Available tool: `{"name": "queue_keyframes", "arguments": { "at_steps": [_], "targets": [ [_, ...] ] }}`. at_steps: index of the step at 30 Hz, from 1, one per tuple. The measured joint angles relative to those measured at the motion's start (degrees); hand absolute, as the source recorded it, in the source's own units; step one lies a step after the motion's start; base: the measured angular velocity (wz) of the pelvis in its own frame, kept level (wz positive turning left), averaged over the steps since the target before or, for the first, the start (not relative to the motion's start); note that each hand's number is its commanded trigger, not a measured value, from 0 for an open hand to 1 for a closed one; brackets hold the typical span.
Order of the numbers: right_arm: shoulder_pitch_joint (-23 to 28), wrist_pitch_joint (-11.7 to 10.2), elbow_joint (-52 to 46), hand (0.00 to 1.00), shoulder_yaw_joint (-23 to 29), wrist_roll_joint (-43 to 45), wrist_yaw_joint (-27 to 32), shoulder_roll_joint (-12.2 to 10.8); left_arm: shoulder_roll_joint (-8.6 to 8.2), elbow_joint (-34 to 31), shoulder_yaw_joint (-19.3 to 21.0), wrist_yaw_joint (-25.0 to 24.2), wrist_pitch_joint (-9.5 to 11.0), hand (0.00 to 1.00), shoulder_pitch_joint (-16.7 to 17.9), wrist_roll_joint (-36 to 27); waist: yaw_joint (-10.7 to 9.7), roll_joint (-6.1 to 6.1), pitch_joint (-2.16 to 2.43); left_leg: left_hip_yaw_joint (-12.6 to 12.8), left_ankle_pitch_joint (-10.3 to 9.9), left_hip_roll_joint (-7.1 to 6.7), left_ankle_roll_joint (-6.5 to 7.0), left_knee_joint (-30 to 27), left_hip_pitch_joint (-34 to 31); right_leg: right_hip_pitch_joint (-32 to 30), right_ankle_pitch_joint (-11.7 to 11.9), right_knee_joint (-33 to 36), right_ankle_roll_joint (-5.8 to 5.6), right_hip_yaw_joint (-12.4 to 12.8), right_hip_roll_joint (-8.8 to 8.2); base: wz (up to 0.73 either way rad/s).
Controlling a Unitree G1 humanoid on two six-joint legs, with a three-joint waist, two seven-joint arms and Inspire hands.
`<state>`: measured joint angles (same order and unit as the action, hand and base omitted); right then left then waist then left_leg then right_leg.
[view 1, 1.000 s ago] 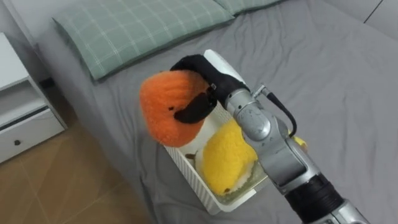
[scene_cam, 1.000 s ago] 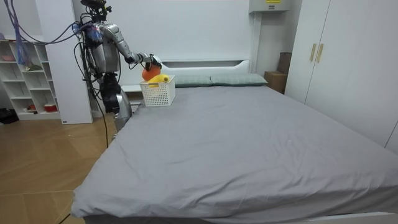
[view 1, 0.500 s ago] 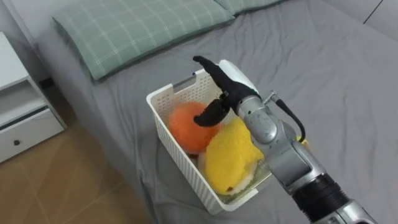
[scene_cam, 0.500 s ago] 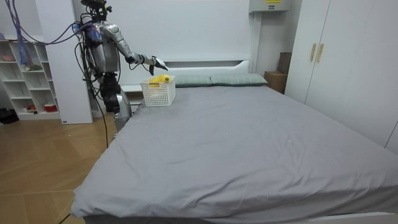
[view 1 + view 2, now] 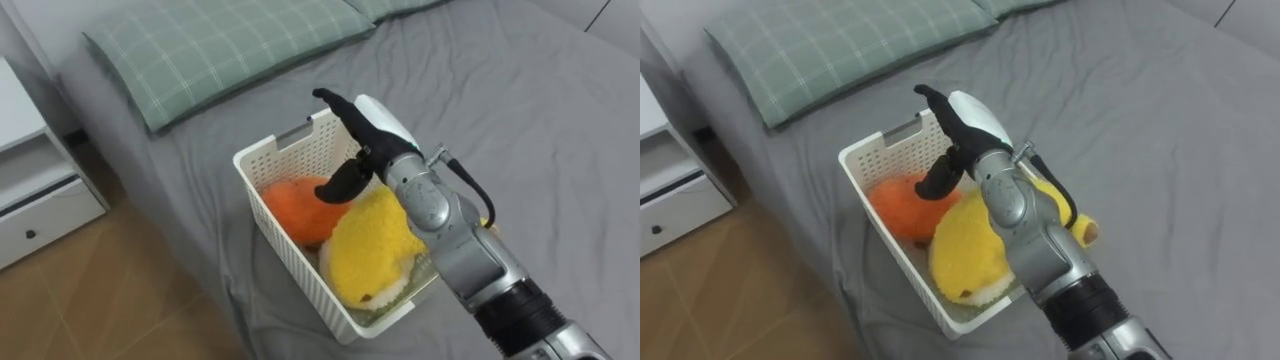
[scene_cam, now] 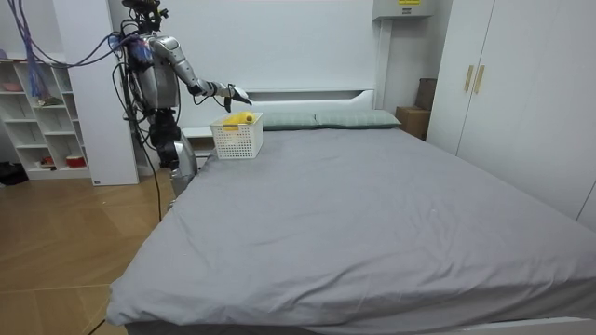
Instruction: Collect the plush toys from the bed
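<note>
A white slatted basket [image 5: 288, 254] stands on the grey bed [image 5: 520, 130] near its edge. Inside lie an orange plush toy [image 5: 296, 206] and a yellow plush toy [image 5: 371, 250], the yellow one bulging over the rim. My right hand [image 5: 374, 136] hovers just above the orange toy at the basket's far side, open, fingers straight and holding nothing. In the right eye view the same hand [image 5: 970, 124] sits over the orange toy [image 5: 898, 206]. The room view has me standing beside the bed's head, right arm stretched over the basket [image 6: 237, 140].
A green checked pillow [image 5: 220, 45] lies beyond the basket at the bed's head. A white nightstand [image 5: 30, 175] stands left of the bed on the wooden floor [image 5: 110, 290]. White shelves [image 6: 37, 112] and a wardrobe [image 6: 503, 84] line the room.
A second ago my right hand held the orange toy above the basket. It let go; the toy now lies in the basket and the hand is open above it.
</note>
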<state>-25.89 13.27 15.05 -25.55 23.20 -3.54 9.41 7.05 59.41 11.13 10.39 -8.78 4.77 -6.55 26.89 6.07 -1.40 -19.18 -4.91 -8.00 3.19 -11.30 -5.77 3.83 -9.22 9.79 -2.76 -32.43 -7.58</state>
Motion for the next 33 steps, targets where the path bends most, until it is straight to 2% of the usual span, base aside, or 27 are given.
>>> {"name": "queue_keyframes", "arguments": {
  "at_steps": [5,9,12,14,16,17,19,20,22,23,27,28,30,31,33],
  "targets": [
    [0.0,-1.0,0.0,0.0,1.5,0.0,0.0,0.1,-0.03,0.0,0.0,0.2,0.0,0.0,0.2,1.7,-0.1,0.22,0.16,1.6,-0.1,0.48,0.12,0.4,1.1,0.1,0.0,0.0,0.05,1.7,-0.06,-0.19],
    [0.1,-1.4,0.0,0.0,3.4,-0.1,-0.2,0.5,-0.13,0.0,0.0,0.2,0.0,0.0,0.4,1.7,-0.4,0.35,0.26,4.3,-0.2,1.07,0.44,1.0,2.6,0.2,0.1,0.6,0.09,4.3,0.1,-0.31],
    [0.1,-1.8,-0.1,0.0,4.6,-0.4,-0.2,0.7,-0.07,0.3,-0.3,0.2,0.1,0.0,0.3,1.2,-1.9,0.47,0.35,6.2,-0.6,1.52,0.74,1.0,2.8,-0.3,0.1,0.9,0.13,6.0,0.17,-0.3],
    [0.1,-2.1,-0.1,0.0,4.6,-0.5,-0.2,0.9,0.06,0.4,-1.1,0.3,0.1,0.0,0.2,0.4,-2.7,0.38,0.34,7.7,-0.8,1.91,0.91,1.2,3.3,-0.4,0.4,0.9,0.15,7.7,0.39,-0.46],
    [0.1,-2.2,-0.7,0.0,4.6,-1.0,-0.2,1.2,0.13,0.6,-1.4,0.1,0.1,0.0,0.1,0.4,-3.4,0.2,0.38,10.4,-1.2,2.55,1.07,1.7,4.1,-1.0,1.0,0.8,0.28,10.6,0.85,-0.61],
    [0.2,-2.2,-1.1,0.0,4.6,-1.1,-0.2,1.5,0.15,0.9,-1.4,0.1,0.1,0.0,-0.1,0.4,-3.9,0.06,0.39,11.0,-1.3,2.68,1.17,1.6,4.4,-1.0,1.0,0.8,0.27,11.1,0.88,-0.5],
    [1.4,-2.5,-4.5,0.0,6.7,-0.7,-0.2,2.0,0.11,1.8,-1.4,-0.1,0.1,0.0,0.0,0.8,-6.4,-0.6,0.8,12.9,-1.6,2.92,1.51,1.7,4.8,-1.4,1.3,0.9,0.09,12.9,0.92,-0.41],
    [2.0,-2.7,-5.6,0.0,7.5,-0.5,0.1,2.1,0.11,2.0,-1.4,-0.1,0.1,0.0,-0.1,1.2,-6.5,-0.75,0.96,13.7,-1.7,3.06,1.61,1.8,4.9,-1.8,1.4,0.9,0.05,13.7,1.01,-0.61],
    [4.5,-3.8,-8.1,0.0,10.6,-0.6,1.6,2.5,0.32,2.5,-1.1,-0.1,0.1,0.0,0.1,2.4,-7.9,-1.45,0.93,16.4,-2.1,3.53,1.89,2.3,6.2,-1.8,1.8,0.9,-0.03,16.6,1.39,-0.63],
    [5.1,-3.8,-8.4,0.0,11.4,-0.6,1.7,2.6,0.34,2.5,-1.2,0.0,0.2,0.0,0.2,2.4,-8.4,-1.52,0.95,17.0,-2.1,3.62,1.94,2.6,6.6,-1.8,1.8,0.9,-0.08,17.0,1.46,-0.51],
    [7.8,-3.9,-8.7,0.0,15.6,-1.8,2.2,3.0,0.24,3.0,-1.2,0.2,1.0,0.0,0.3,2.3,-12.1,-1.84,0.91,20.9,-2.8,4.36,2.03,3.7,8.5,-2.0,2.1,0.9,-0.08,21.2,2.2,-0.5],
    [8.2,-4.0,-8.9,0.0,16.3,-2.1,2.3,3.5,0.24,3.3,-1.2,0.2,1.5,0.0,0.3,2.3,-13.9,-1.84,0.99,21.4,-3.1,4.53,2.01,3.6,8.4,-2.0,2.2,0.8,-0.08,21.5,2.36,-0.33],
    [9.2,-4.6,-9.2,0.0,17.9,-2.2,2.3,4.4,0.23,3.3,-1.1,0.1,1.7,0.0,0.0,2.4,-15.7,-1.67,1.27,22.4,-3.4,4.74,1.94,3.7,8.4,-2.8,2.2,0.9,-0.01,22.7,2.7,-0.3],
    [9.5,-4.6,-9.2,0.0,19.6,-2.7,2.3,4.3,0.17,3.3,-1.2,0.1,1.7,0.0,-0.2,2.4,-17.1,-1.73,1.25,23.3,-3.6,5.01,1.87,3.7,8.6,-2.9,2.3,0.8,0.08,23.2,2.96,-0.36],
    [10.5,-4.7,-9.2,0.0,22.4,-3.9,2.8,4.4,-0.05,3.6,-0.6,0.2,1.3,0.0,0.0,2.3,-18.4,-1.99,1.31,24.5,-4.0,5.39,1.73,3.8,9.3,-2.8,2.4,0.8,0.1,24.5,3.46,-0.35]
  ]
}}
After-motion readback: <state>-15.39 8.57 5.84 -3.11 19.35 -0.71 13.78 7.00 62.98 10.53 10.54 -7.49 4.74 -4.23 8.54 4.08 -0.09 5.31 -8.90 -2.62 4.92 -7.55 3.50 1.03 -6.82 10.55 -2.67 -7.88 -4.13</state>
